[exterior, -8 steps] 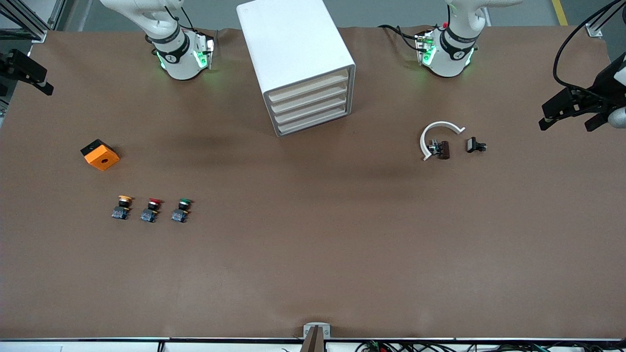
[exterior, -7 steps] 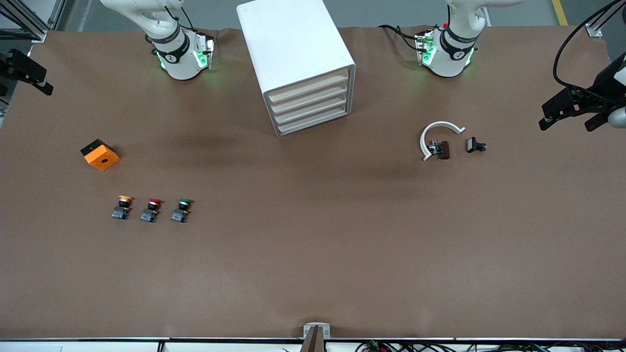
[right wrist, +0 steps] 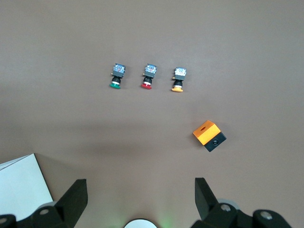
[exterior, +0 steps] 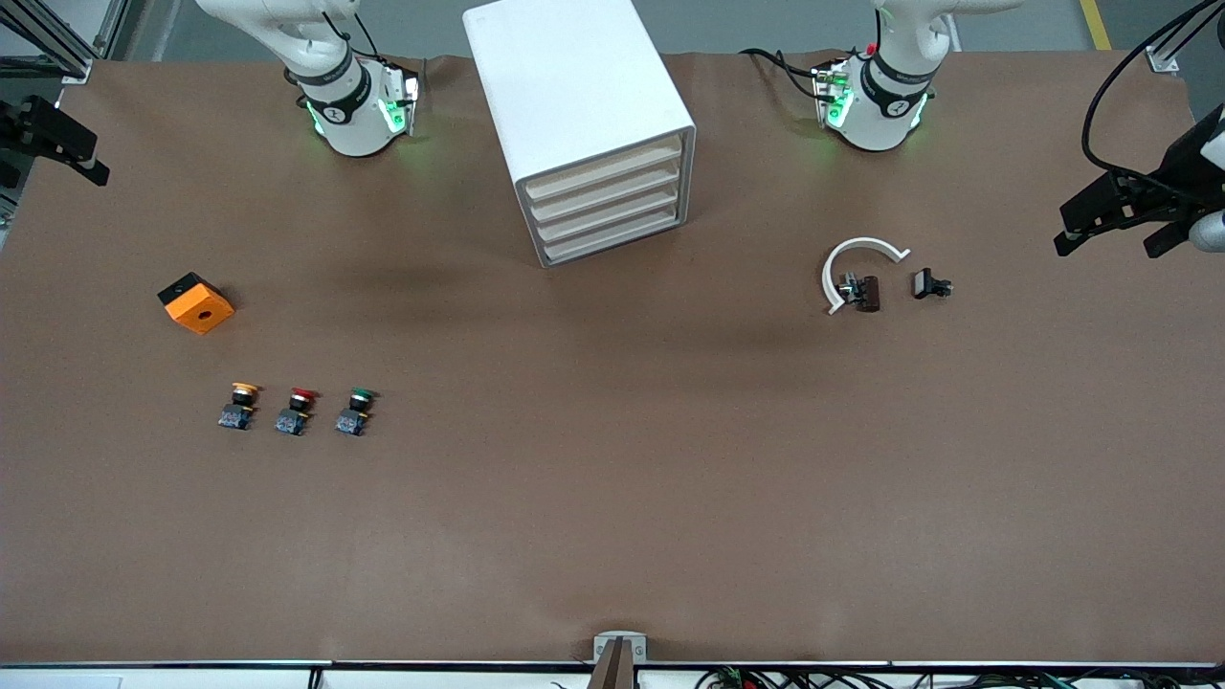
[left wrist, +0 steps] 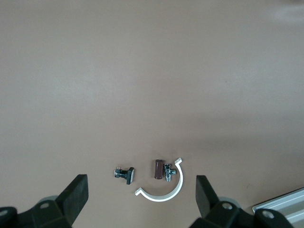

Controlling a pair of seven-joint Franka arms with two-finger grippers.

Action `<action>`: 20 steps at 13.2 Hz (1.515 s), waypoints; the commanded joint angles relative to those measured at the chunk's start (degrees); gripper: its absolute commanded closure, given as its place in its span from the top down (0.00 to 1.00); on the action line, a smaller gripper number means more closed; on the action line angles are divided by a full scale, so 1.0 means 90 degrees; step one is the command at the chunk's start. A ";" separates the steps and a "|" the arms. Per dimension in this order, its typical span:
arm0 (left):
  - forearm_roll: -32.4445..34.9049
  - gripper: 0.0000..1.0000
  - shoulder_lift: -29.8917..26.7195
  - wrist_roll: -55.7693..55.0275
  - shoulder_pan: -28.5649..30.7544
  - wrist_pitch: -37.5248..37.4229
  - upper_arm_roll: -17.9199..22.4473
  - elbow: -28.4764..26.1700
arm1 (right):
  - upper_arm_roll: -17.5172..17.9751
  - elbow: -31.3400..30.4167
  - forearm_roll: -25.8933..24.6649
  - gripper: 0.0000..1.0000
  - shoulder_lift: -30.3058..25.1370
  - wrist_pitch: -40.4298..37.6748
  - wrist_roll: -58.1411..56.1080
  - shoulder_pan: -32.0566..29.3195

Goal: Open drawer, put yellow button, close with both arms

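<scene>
Opening step not yet begun. The drawer is seen closed; the yellow button lies toward the right arm's end. The left gripper and right gripper are held high, fingers spread, empty. A reach to the drawer front is judged next.

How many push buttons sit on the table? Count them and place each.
3, in one row toward the right arm's end of the table: the yellow button at the outer end, the red button in the middle, the green button nearest the table's centre. None looks hidden.

High front camera, two wrist cameras
</scene>
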 commanded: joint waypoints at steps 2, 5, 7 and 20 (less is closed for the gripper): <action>0.0052 1.00 0.0226 -0.0651 -0.0039 -0.0343 0.0000 0.0082 | -0.0003 -0.0046 0.0012 1.00 -0.0070 -0.0029 0.0085 0.0011; -0.0074 1.00 0.0723 -0.1704 -0.0213 -0.0139 -0.0058 0.0082 | 0.0016 -0.0036 0.0012 1.00 -0.0080 -0.0009 0.0075 0.0021; -0.0221 1.00 0.1113 -0.3021 -0.0447 0.0222 -0.0126 0.0082 | 0.0016 -0.0036 0.0012 1.00 -0.0080 -0.0009 0.0075 0.0021; -0.0718 1.00 0.2570 -1.0485 -0.2840 0.0831 -0.0205 0.0062 | 0.0006 -0.0036 0.0002 1.00 -0.0070 0.0010 0.0065 0.0021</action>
